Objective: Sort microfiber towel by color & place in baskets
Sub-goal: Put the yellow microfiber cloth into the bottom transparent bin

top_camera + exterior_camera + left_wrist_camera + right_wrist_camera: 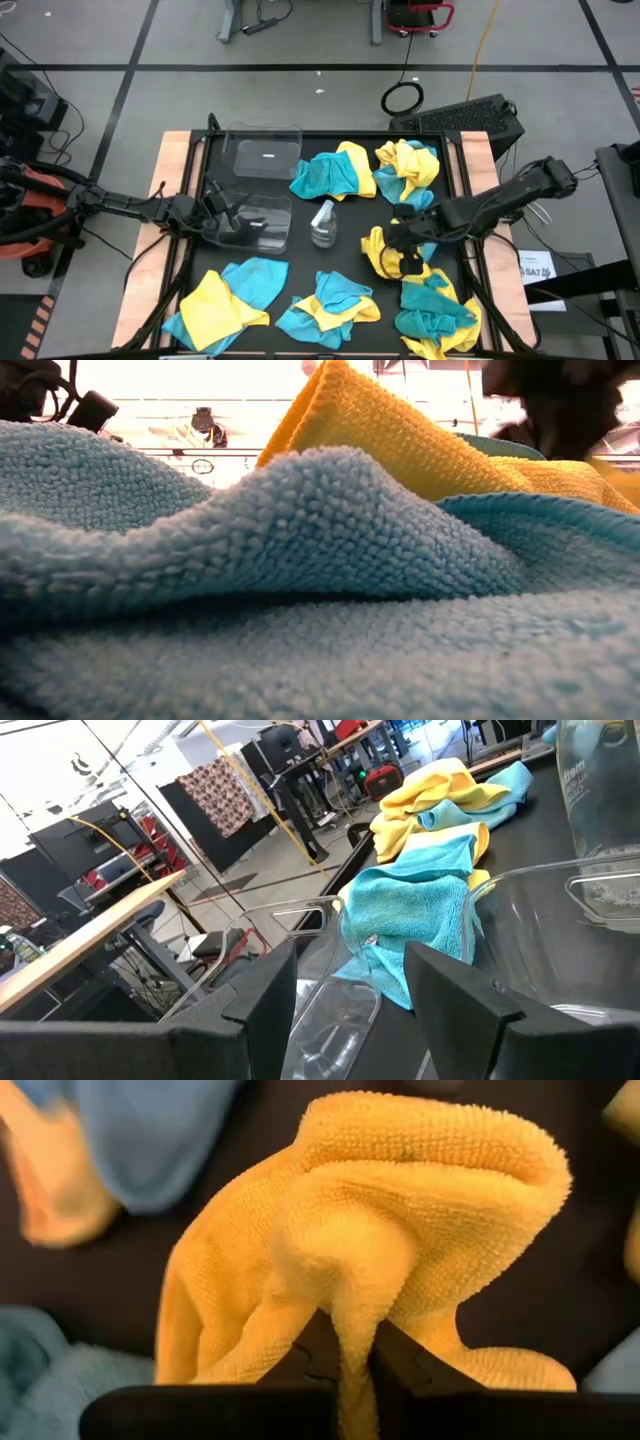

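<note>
Yellow and teal microfiber towels lie in mixed heaps on the black mat, at the far middle [335, 172], far right [410, 168], near left [225, 300], near middle [330, 300] and near right [435, 310]. My right gripper [398, 240] hangs over the right side, shut on a yellow towel [400, 1210]. Two clear baskets stand on the left: one at the far edge [265, 155], one nearer [258, 225]. My left gripper [215, 205] reaches level to the nearer basket's left end and is open, holding nothing. My left gripper [350, 990] has its fingers apart, with nothing gripped between them. It comes level from the table's left. The basket stands on the mat. My right gripper [345, 1342] pinches a bunched fold of the yellow towel [348, 1320] between its two fingers. The fingers slant down from above. The towel hangs in gathered folds below them; whether its lower end is off the mat, I cannot tell.
A small clear spray bottle [323, 222] stands mid-table, just right of the nearer basket. In the low view a teal towel [300, 560] fills the foreground with a yellow one [400, 440] behind it. Wooden table edges flank the mat on both sides.
</note>
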Motion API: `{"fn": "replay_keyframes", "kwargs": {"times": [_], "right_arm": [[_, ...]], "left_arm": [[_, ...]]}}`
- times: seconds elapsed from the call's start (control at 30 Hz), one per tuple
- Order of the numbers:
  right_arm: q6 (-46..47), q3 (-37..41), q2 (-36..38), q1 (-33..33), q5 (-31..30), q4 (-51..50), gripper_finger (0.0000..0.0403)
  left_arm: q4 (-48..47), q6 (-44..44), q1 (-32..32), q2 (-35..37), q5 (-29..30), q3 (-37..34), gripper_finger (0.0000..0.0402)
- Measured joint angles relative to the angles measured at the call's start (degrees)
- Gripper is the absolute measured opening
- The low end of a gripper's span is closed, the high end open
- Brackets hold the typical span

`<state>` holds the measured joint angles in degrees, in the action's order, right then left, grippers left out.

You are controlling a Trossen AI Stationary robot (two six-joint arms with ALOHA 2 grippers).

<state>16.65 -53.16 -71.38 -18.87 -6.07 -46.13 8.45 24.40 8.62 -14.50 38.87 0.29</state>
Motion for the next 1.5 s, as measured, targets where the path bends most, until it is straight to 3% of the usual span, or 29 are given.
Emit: {"fn": "replay_keyframes", "kwargs": {"times": [0.4,0.6,0.77,1.07,1.13,1.37,1.5], "right_arm": [[-8.3,-13.8,5.3,0.0,-4.5,-1.8,0.0008],[-0.6,-16.8,5.3,0.0,-3.7,-14.9,0.0008],[5.8,-15.4,5.3,0.0,-2.1,-18.5,0.0041],[6.6,-8.4,3.4,0.0,-1.4,-16.9,0.017],[6.3,-6.6,2.9,0.0,-1.5,-15.7,0.0177],[3.6,-0.8,1.1,0.0,-5.2,-6.6,0.0137],[0.4,1.1,-0.9,0.3,-6.0,1.1,0.0168]], "left_arm": [[0.0,0.0,0.0,0.0,0.0,0.0,0.0193],[0.0,0.0,0.0,0.0,0.0,0.0,0.0193],[0.0,0.0,0.0,0.0,0.0,0.0,0.0193],[0.0,0.0,0.0,0.0,0.0,0.0,0.0193],[0.0,0.0,0.0,0.0,0.0,0.0,0.0193],[0.0,0.0,0.0,0.0,0.0,0.0,0.0193],[0.0,0.0,0.0,0.0,0.0,0.0,0.0193]]}}
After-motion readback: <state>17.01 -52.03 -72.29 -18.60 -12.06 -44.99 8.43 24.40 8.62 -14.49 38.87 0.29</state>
